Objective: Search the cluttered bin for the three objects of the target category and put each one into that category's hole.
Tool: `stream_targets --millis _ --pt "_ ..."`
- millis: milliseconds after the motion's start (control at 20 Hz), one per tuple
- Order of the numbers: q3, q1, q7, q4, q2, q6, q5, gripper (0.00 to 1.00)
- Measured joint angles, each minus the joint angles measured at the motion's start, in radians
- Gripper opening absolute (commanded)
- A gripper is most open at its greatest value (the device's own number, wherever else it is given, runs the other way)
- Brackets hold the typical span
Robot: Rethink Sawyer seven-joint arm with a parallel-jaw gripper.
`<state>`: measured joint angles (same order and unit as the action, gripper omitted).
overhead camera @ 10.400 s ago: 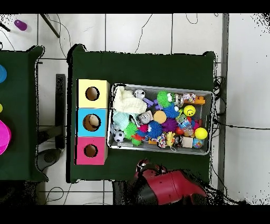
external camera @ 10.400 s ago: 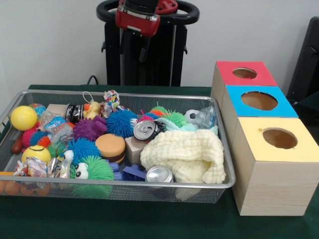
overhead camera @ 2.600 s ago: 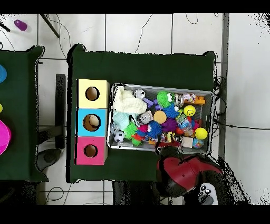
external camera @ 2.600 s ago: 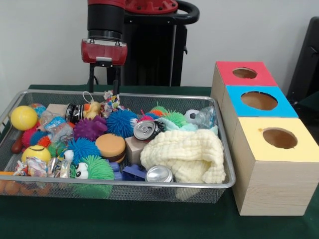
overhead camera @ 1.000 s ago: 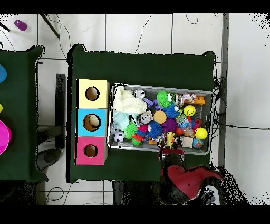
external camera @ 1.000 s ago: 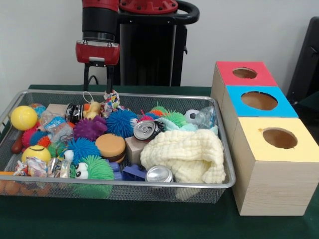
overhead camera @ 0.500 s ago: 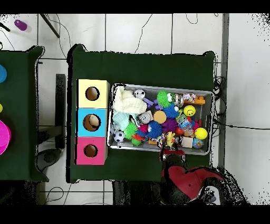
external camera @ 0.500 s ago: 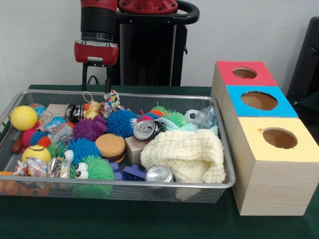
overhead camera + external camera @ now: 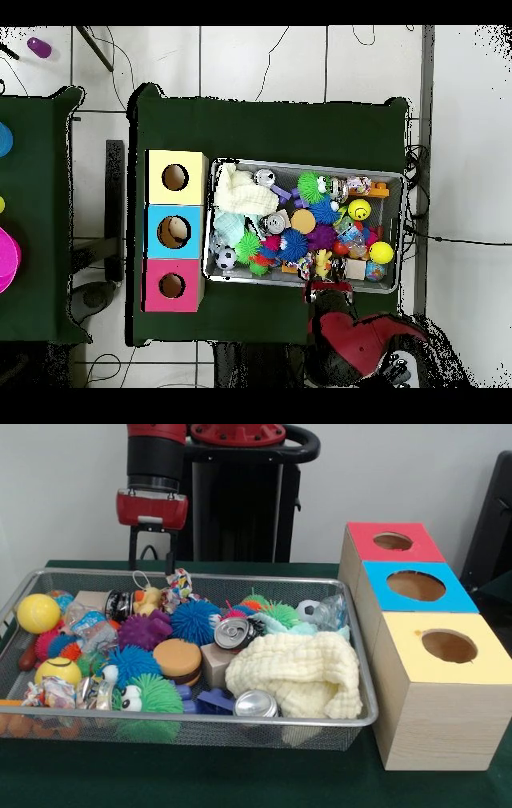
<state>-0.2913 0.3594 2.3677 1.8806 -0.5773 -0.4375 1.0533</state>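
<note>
The silver wire-mesh bin (image 9: pixel 240 721) lies on the green table, full of toys; it also shows in the overhead view (image 9: pixel 300 166). A small yellow plush duck (image 9: pixel 148 600) with an orange beak lies at the bin's far side, and shows in the overhead view (image 9: pixel 322 262). A small patterned plush (image 9: pixel 178 586) lies beside it. My gripper (image 9: pixel 150 558) hangs open and empty just above the bin's far rim, behind the duck; in the overhead view the gripper (image 9: pixel 326 290) is at the bin's lower edge. The red-surround hole (image 9: pixel 393 541) is in the farthest wooden box (image 9: pixel 172 285).
The blue-surround hole (image 9: pixel 416 586) and the yellow-surround hole (image 9: pixel 449 646) are nearer in the same row of boxes. A cream knitted cloth (image 9: pixel 296 672), two cans (image 9: pixel 236 634), spiky balls (image 9: pixel 194 620) and a yellow ball (image 9: pixel 38 613) crowd the bin.
My gripper has drifted left in the front view along the bin's far rim and come down slightly. It has stayed open and empty. The toys have not moved.
</note>
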Motion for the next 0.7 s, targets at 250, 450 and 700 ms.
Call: stream_targets --millis 250,450,700 --pt "0.000 0.000 0.000 -0.004 0.000 0.000 0.000 1.00" --pt "-0.005 0.000 0.000 -0.005 0.010 -0.009 -0.004 1.00" --pt "-0.030 0.000 0.000 -0.005 0.056 -0.083 -0.054 1.00"
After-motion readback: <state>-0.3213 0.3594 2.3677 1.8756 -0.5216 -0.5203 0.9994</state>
